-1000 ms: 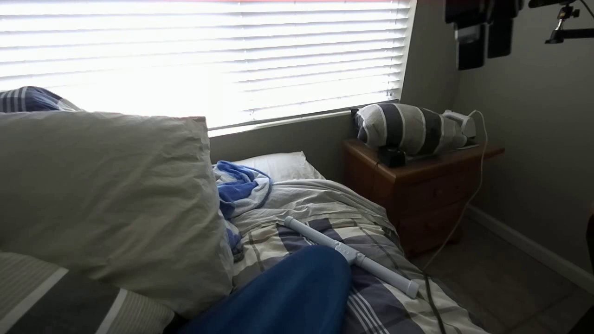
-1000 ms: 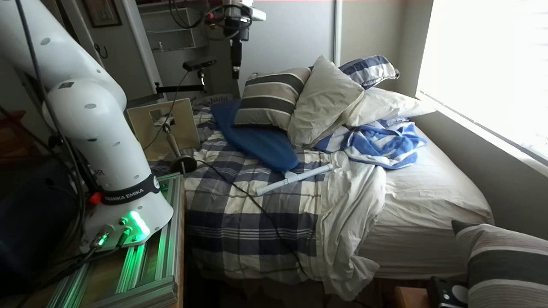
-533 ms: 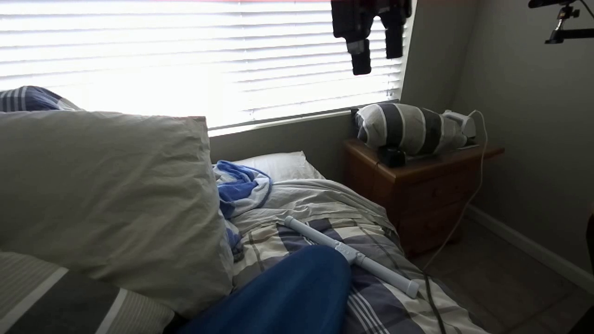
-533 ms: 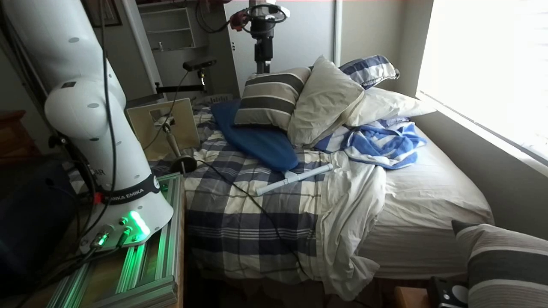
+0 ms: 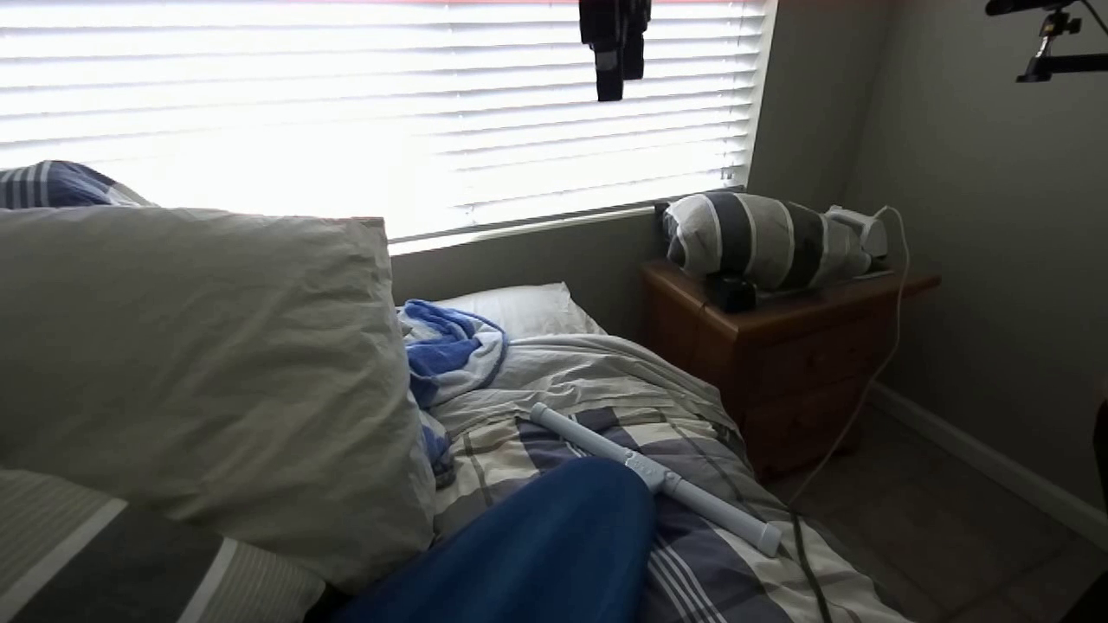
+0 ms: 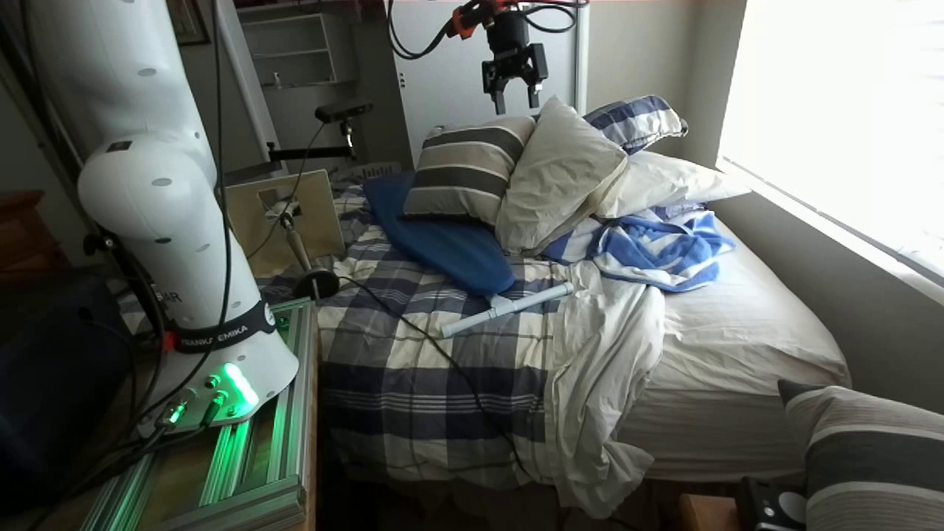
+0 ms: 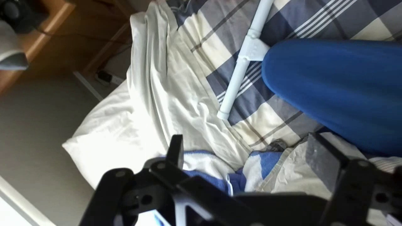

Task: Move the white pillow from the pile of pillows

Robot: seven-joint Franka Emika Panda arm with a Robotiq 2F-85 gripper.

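A white pillow [image 6: 560,177] leans upright in the pile on the bed; in an exterior view it fills the left side [image 5: 208,372]. A second white pillow [image 6: 664,181] lies behind it. A grey-striped pillow [image 6: 472,166] leans in front and a blue plaid pillow [image 6: 640,122] is at the back. My gripper [image 6: 517,103] is open and empty, pointing down, higher than the pile; it also shows against the blinds [image 5: 621,85]. In the wrist view the fingers [image 7: 246,141] are wide apart, with part of a white pillow [image 7: 301,172] below, near the right finger.
A blue ironing board [image 6: 442,243] with a pale T-shaped foot [image 6: 509,310] lies on the plaid cover. A blue-white towel [image 6: 656,251] lies beside the pile. A nightstand [image 5: 805,320] holds another striped pillow [image 5: 762,238]. A camera stand [image 6: 299,251] and cable are near the arm.
My gripper has moved left in an exterior view, away from that camera, and right across the other view toward the pillows. It has turned, showing both fingers apart. The pillows have not moved.
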